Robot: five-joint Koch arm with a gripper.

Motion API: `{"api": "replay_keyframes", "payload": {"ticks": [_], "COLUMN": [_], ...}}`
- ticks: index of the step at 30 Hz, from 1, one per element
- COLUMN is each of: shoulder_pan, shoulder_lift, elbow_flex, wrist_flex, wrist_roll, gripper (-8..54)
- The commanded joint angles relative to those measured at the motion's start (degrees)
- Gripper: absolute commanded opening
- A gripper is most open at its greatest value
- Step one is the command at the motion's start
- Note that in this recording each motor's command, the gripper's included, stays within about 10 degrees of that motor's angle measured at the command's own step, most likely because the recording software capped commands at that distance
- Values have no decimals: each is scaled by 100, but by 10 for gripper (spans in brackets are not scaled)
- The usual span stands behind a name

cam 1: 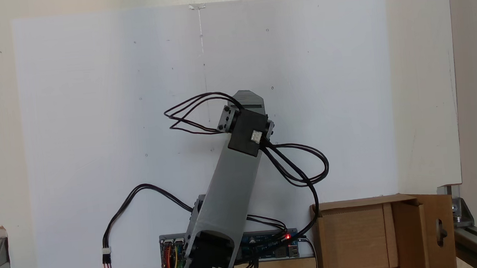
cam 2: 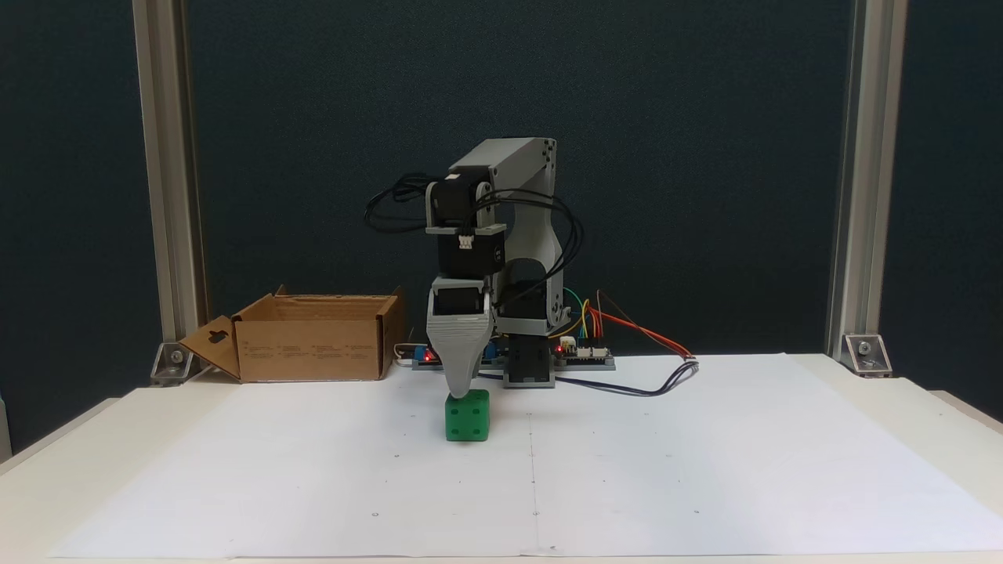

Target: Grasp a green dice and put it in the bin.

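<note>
From above, the gray arm [cam 1: 230, 182] leans out over the white sheet [cam 1: 90, 121], and the bin [cam 1: 359, 235] sits at the lower right corner, its slotted flap folded outward. From the front, the tool [cam 2: 462, 390] points straight down onto the green dice [cam 2: 468, 416], which rests on the bench [cam 2: 862, 407]. One tip shows, so I cannot tell its opening. The bin stands well apart, back left.

Overhead and frontal, arm [cam 1: 230, 182] apparently shared.
</note>
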Motion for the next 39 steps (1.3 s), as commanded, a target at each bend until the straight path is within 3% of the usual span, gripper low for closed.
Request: {"api": "replay_keyframes", "payload": {"ticks": [1,39], "shoulder_pan": [0,44], "shoulder_lift": [-9,-211], "elbow_flex": [-79,905], "wrist_flex": [-35,-1477], "wrist_roll": [229,255], "gripper": [453,453]}}
